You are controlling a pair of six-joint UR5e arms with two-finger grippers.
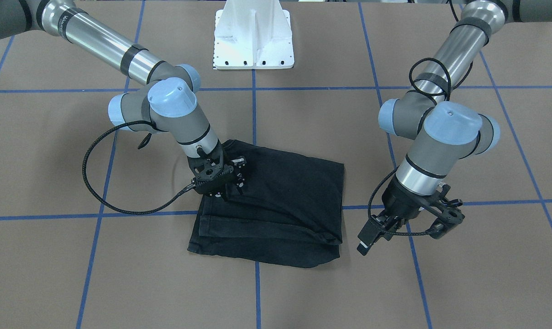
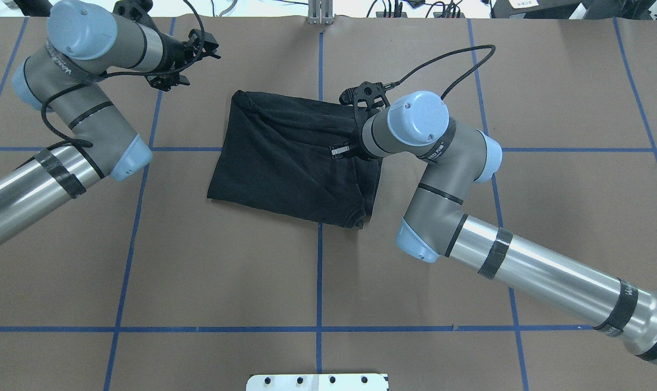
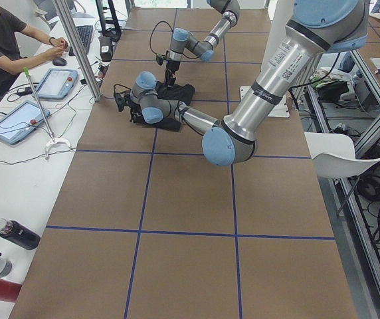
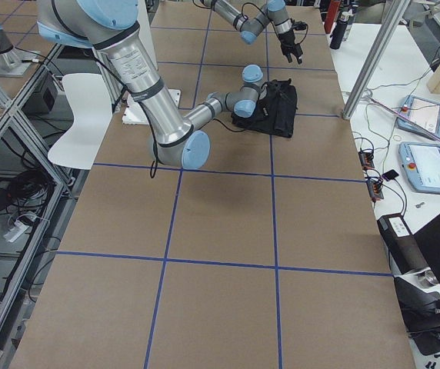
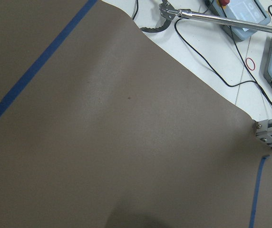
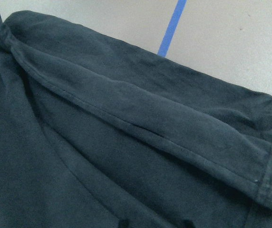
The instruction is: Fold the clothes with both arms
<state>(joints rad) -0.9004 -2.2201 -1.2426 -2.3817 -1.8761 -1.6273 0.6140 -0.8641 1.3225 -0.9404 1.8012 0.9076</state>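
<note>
The black T-shirt [image 1: 280,201] lies folded into a rough rectangle on the brown table, with several hemmed layers along one edge. Only plain black cloth shows, and the logo is hidden. It also shows in the overhead view [image 2: 285,157] and fills the right wrist view [image 6: 102,142]. My right gripper [image 1: 237,176] is low over the shirt's edge nearest the right arm [image 2: 343,147], its fingers apart with no cloth pinched between them. My left gripper [image 1: 408,228] is open and empty, off the shirt to its other side [image 2: 189,62], above bare table.
The white pedestal base [image 1: 254,36] stands at the table's robot side. Blue tape lines [image 2: 320,260] grid the brown cover. Past the table's far edge are an operator [image 3: 4,40], tablets [image 3: 17,119], an aluminium post [image 3: 77,46] and bottles [image 3: 17,234].
</note>
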